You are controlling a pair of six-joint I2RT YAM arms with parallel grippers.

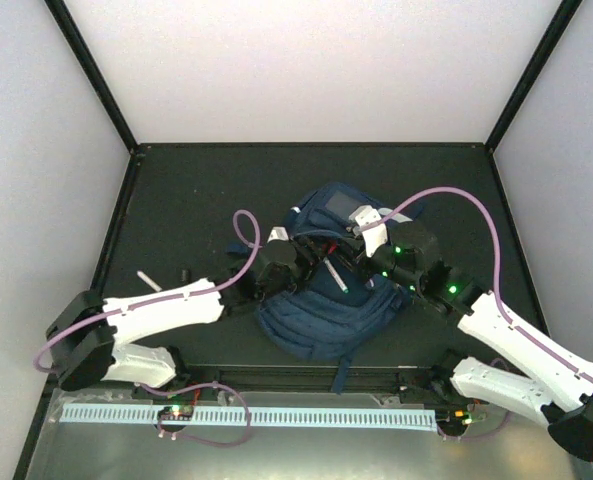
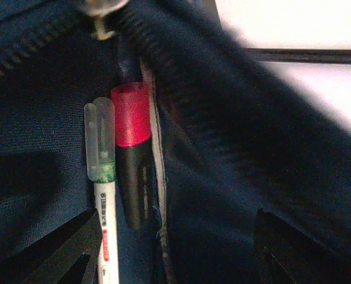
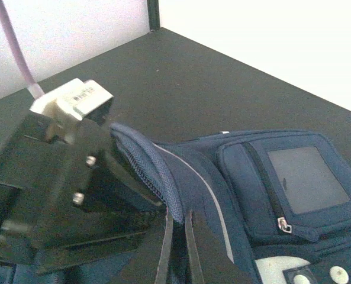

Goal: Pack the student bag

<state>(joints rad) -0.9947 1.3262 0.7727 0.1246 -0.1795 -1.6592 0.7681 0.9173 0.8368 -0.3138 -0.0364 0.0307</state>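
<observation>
Top external view showed the student bag (image 1: 321, 318) lying mid-table (image 1: 176, 200), between the two arms, with its opening facing up. Inside that opening lay a black marker with a red cap (image 2: 131, 160). A white pen with a clear cap (image 2: 101, 177) lay touching it (both sat along the pale seam, seemingly shallow rather than tucked deep).

The right gripper (image 3: 176, 236) was pinched tight on the edge of the bag's flap, lifting it so the mouth gaped. The left gripper (image 2: 178, 253) stood wide above the two pens and gripped nothing.

To do this step well, the left arm would best draw straight back, keeping its fingers off the zipper teeth and off the pens, while the right kept the flap raised. A small white stick-like item (image 1: 148, 281) lay on the table well left of the bag, likely another thing to pack.

The left arm reached in low from the left, wrist tipped into the bag. The right arm came across from the right, elbow bent, wrist above the bag's upper right.
</observation>
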